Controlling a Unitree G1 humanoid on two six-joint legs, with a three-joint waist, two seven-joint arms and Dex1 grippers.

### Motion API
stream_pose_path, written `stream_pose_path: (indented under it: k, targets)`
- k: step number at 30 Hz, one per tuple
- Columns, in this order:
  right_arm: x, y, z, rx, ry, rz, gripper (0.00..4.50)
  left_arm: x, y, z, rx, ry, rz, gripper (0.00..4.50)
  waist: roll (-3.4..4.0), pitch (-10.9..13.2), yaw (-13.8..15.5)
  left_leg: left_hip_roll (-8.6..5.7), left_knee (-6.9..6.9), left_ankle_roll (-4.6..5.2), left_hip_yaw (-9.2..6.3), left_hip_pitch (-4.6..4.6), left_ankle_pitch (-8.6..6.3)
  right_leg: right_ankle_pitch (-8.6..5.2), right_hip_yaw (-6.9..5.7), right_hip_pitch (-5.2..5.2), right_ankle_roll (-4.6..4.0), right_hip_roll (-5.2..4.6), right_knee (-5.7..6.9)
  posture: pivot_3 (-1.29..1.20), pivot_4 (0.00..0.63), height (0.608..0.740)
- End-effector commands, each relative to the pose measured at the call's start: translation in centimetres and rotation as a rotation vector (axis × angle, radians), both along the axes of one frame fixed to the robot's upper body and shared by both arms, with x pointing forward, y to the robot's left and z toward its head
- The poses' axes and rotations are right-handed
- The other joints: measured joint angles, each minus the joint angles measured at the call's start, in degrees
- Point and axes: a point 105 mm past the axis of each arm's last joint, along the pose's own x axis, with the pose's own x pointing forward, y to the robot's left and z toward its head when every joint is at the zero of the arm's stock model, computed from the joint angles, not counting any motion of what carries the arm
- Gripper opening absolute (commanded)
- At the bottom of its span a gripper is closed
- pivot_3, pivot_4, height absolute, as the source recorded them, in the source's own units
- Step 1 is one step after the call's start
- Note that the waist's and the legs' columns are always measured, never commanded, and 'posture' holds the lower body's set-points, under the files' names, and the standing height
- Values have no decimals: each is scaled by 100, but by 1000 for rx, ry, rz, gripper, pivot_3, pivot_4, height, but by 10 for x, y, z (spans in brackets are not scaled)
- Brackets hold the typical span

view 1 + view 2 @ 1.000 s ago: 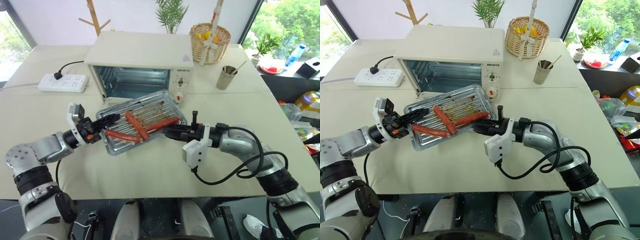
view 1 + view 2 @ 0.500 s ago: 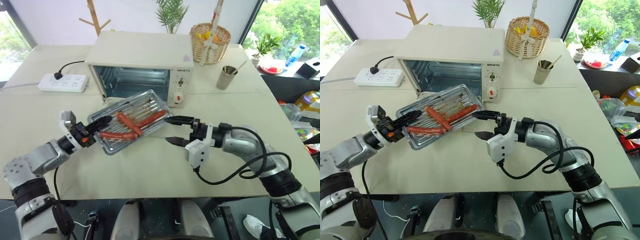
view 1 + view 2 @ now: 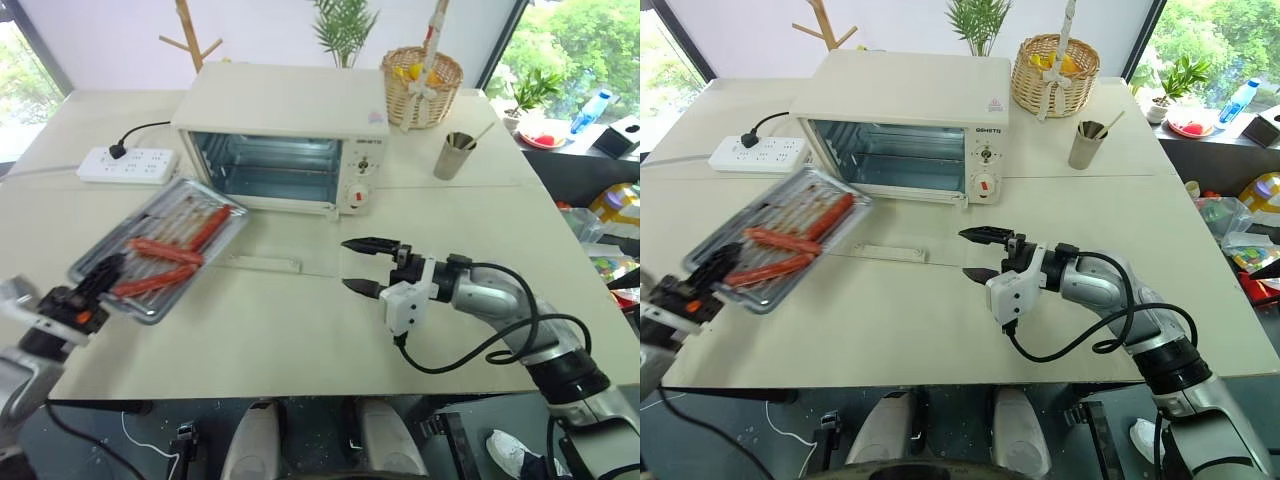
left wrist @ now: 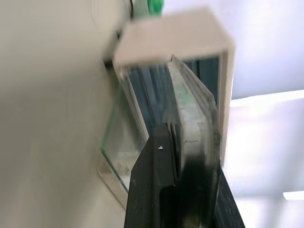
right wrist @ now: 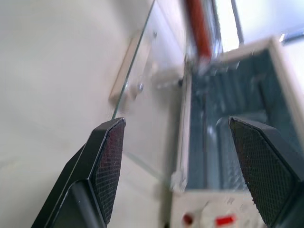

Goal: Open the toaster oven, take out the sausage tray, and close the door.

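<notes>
The sausage tray, shiny metal with three reddish sausages, hangs tilted over the table's left side. My left gripper is shut on its near corner; the left wrist view shows the fingers clamped on the tray's rim. The cream-white toaster oven stands behind, its cavity empty. The door lies open and flat on the table, its bar handle toward me. My right gripper hovers open to the right of the door, holding nothing, with the glass and handle ahead of it.
A white power strip with a black cord lies left of the oven. A wicker basket and a metal cup stand at the back right. The table's front edge runs just below both arms.
The right gripper let go of the tray and opened. The left arm swung the tray away from the oven front to the far left. The right arm has barely moved.
</notes>
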Motion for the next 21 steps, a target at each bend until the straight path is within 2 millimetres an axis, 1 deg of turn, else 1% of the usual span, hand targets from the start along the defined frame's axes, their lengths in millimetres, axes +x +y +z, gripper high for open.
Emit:
stream_pose_path:
  k: [1, 6, 7, 9, 10, 11, 14, 16, 21]
  targets:
    - [13, -13, 2, 37, -8, -56, 3539, -19, 13, 20, 9, -110, 99, 0, 0, 0, 10, -1, 0, 0, 0, 0, 0, 0, 0, 3, -1, 1, -2, 0, 150, 740]
    - [31, -28, -14, 17, 38, -119, 3539, -39, 28, 17, 1, -130, 214, 0, -2, -1, 10, -7, 1, 0, 10, 0, 0, 0, -1, 7, -1, 7, -9, 0, 150, 740]
    - [33, -29, -16, 13, 43, -120, 3303, -42, 31, 16, -3, -132, 237, 0, -2, -1, 8, -7, 1, 0, 13, 0, 0, 0, -1, 8, -1, 7, -9, 0, 150, 740]
    - [37, -32, -22, 1, 54, -126, 2702, -47, 36, 15, -6, -135, 274, 0, -2, -1, 0, -8, 1, 0, 20, 0, 0, 0, -2, 7, -1, 10, -9, 0, 150, 740]
    - [41, -35, -24, -7, 60, -139, 2324, -49, 39, 16, -10, -140, 293, 0, -2, -1, -3, -8, 1, 1, 21, 1, 0, 0, -2, 8, -1, 12, -9, 0, 150, 740]
    - [44, -37, -27, -14, 63, -150, 1740, -51, 41, 16, -13, -146, 309, 0, -2, -1, -5, -8, 1, 1, 22, 1, 0, 0, -2, 7, -1, 13, -9, 0, 150, 740]
    - [52, -40, -32, -32, 61, -172, 238, -49, 42, 19, -11, -156, 319, 0, -3, -2, -4, -10, 1, 1, 23, 1, 0, 0, -2, 8, -1, 17, -9, 0, 150, 740]
    - [54, -37, -34, -37, 61, -169, 238, -44, 41, 22, -9, -160, 318, 0, -4, -2, -2, -11, 1, 1, 23, 0, 0, 0, -2, 8, -1, 17, -9, 0, 150, 740]
    - [54, -14, -42, -34, 64, -124, 238, -32, 39, 30, -6, -170, 314, 0, -6, -3, -6, -10, 1, 1, 22, 1, 0, 0, -2, 10, -1, 20, -8, 0, 150, 740]
